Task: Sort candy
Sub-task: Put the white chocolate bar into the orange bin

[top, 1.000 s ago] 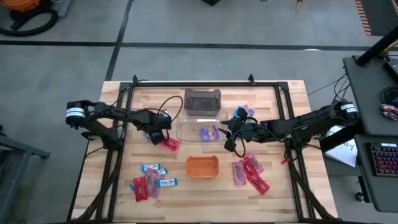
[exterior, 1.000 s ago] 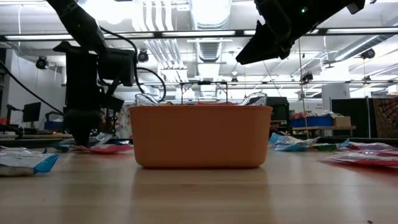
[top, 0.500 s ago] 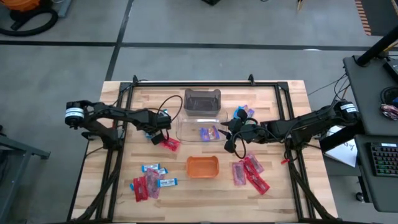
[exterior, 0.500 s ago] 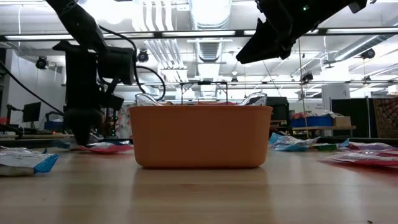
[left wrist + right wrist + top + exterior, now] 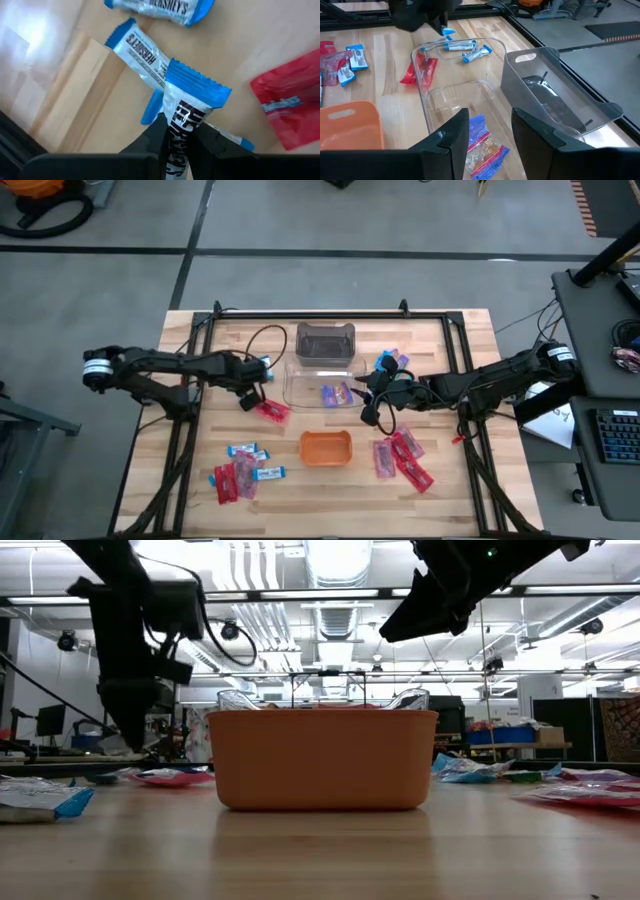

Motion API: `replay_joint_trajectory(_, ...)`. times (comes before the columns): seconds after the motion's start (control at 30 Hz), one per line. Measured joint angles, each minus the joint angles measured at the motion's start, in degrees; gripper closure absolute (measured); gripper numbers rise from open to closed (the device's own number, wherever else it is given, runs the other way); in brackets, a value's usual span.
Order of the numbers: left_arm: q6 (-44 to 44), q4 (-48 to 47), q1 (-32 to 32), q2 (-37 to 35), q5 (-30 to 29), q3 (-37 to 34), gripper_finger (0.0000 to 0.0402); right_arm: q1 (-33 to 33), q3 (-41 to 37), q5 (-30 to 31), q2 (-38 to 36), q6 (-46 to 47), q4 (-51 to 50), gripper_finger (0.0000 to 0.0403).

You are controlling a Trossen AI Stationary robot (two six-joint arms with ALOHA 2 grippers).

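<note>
Left of the clear bin point(image 5: 318, 388), the left gripper point(image 5: 250, 385) has its jaws pinched on a blue-and-white bar point(image 5: 186, 113), which stands up between the dark fingers point(image 5: 150, 142) in the left wrist view. Three more blue-and-white bars point(image 5: 140, 52) lie on the counter point(image 5: 450, 340) just beyond it, and a red packet point(image 5: 272, 411) lies just beside them, on the side toward the orange tray point(image 5: 326, 447).

Right of the clear bin, the right gripper point(image 5: 372, 387) hangs over the bin's rim with its jaws parted and nothing between them. In the bin lies one candy in a blue, crinkly wrapper point(image 5: 482, 142). A grey bin point(image 5: 325, 341) touches the clear bin's far end (it stands upright in the right wrist view).

Other sweets lie in groups around the clear bin: blue and purple ones point(image 5: 390, 361) just beyond the right gripper, red packets point(image 5: 402, 458) right of the orange tray, and a mix of red packets and blue-and-white bars point(image 5: 242, 470) left of that tray.
</note>
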Motion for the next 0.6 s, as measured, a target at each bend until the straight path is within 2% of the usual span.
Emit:
replay_joint_trajectory(0.2, -0.1, -0.3, -0.2, -6.8, 0.7, 0.2, 0.0364, 0.0, 0.0, 0.0, 0.0, 0.0, 0.0, 0.0261)
replay_joint_trajectory(0.3, -0.2, 1.2, -1.3, -10.4, 3.0, 0.2, 0.0364, 0.0, 0.0, 0.0, 0.0, 0.0, 0.0, 0.0261)
replay_joint_trajectory(0.4, -0.3, 6.3, -3.9, -13.9, 6.1, 0.2, 0.0364, 0.0, 0.0, 0.0, 0.0, 0.0, 0.0, 0.0261)
replay_joint_trajectory(0.6, 0.0, 20.3, -12.5, -19.2, 7.4, 0.2, 0.0364, 0.5, 0.0, 0.0, -1.0, -0.1, 0.6, 0.0261)
